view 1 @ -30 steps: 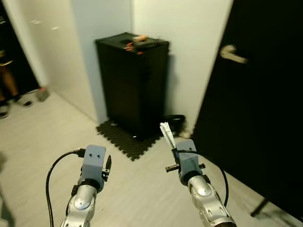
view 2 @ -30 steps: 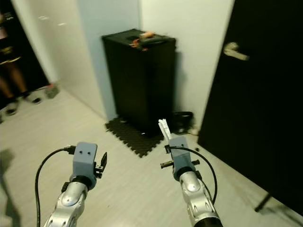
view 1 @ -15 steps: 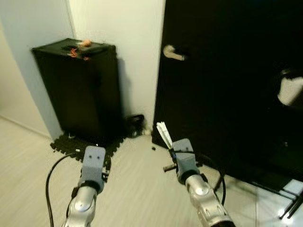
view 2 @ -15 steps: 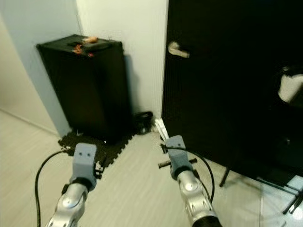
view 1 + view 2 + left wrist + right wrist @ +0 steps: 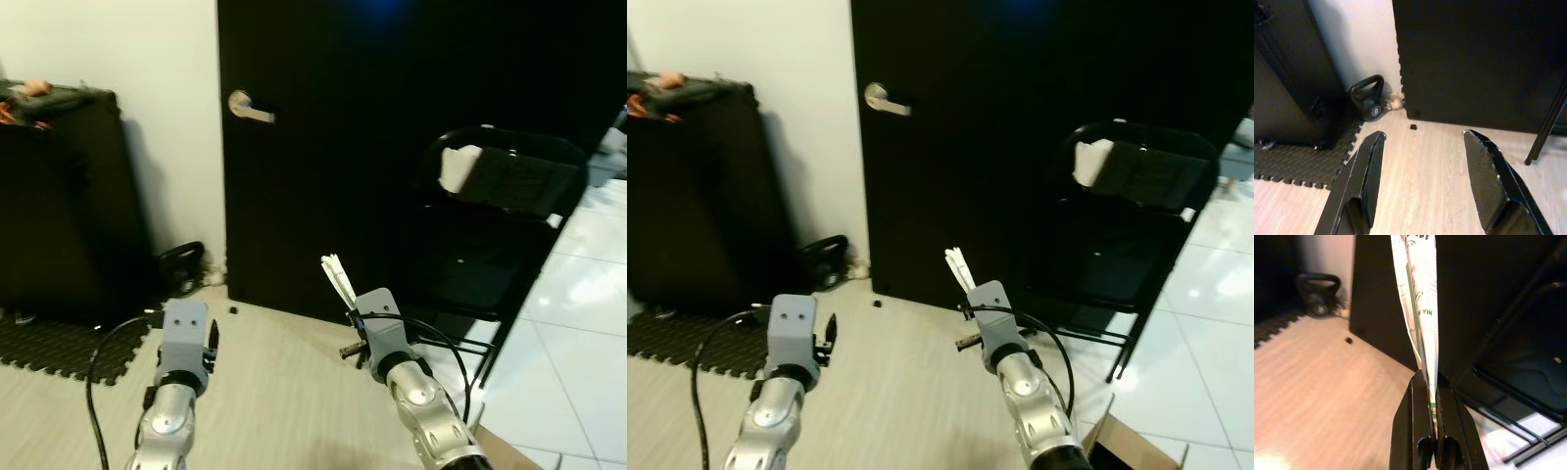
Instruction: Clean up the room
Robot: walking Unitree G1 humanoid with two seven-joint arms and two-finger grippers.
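Right pincer [image 5: 1431,382] pinches flat white green-printed paper wrapper [image 5: 1418,298].

Pale wood floor [image 5: 284,392] fills the lower frame; at far left a black foam mat [image 5: 59,343], a kettlebell [image 5: 179,267] beside it, folding chair [image 5: 490,235] at right.

- Door [image 5: 392,147] straight ahead; lever handle [image 5: 249,106] near its left edge.
- Left of door: wall strip, then cabinet [image 5: 54,196] standing on foam mat [image 5: 59,343].
- Small items [image 5: 666,88] on the cabinet top.
- Kettlebell [image 5: 1368,100] on the floor between cabinet and door, against the wall.
- Folding chair [image 5: 495,235] right of centre, in front of the door.
- Cardboard box [image 5: 1136,450] on the floor at lower right.
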